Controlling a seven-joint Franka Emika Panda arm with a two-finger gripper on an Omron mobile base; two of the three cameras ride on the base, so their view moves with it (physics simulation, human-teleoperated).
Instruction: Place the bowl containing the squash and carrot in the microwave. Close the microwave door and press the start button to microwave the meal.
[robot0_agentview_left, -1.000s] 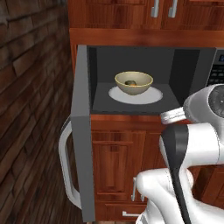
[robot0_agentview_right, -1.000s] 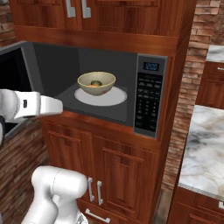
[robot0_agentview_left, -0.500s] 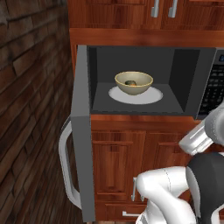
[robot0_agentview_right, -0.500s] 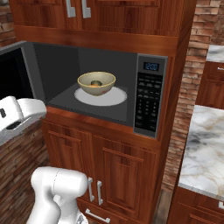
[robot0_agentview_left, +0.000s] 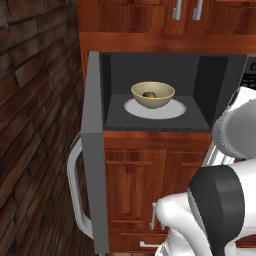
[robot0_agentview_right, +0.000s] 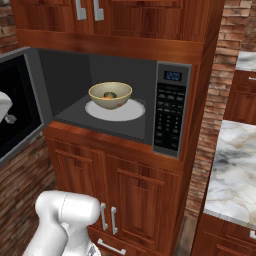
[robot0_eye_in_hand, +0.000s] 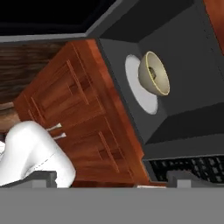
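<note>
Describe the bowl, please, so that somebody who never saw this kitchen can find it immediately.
Look at the grey built-in microwave set in the reddish wooden cabinets, its door swung open. Inside, on the white round turntable plate, sits a round tan bowl with an olive-yellow rim. It is the only dish in there.

The bowl (robot0_agentview_left: 153, 94) sits inside the microwave (robot0_agentview_left: 210, 80).

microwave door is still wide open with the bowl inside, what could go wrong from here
1. The microwave door stands swung fully out to the left, so the arm must get around behind it; a push on its edge or handle may slip off.
2. The bowl sits near the middle of the turntable plate; a hard slam might jolt it.
3. The keypad buttons are small, so pressing a wrong one is likely.
</note>
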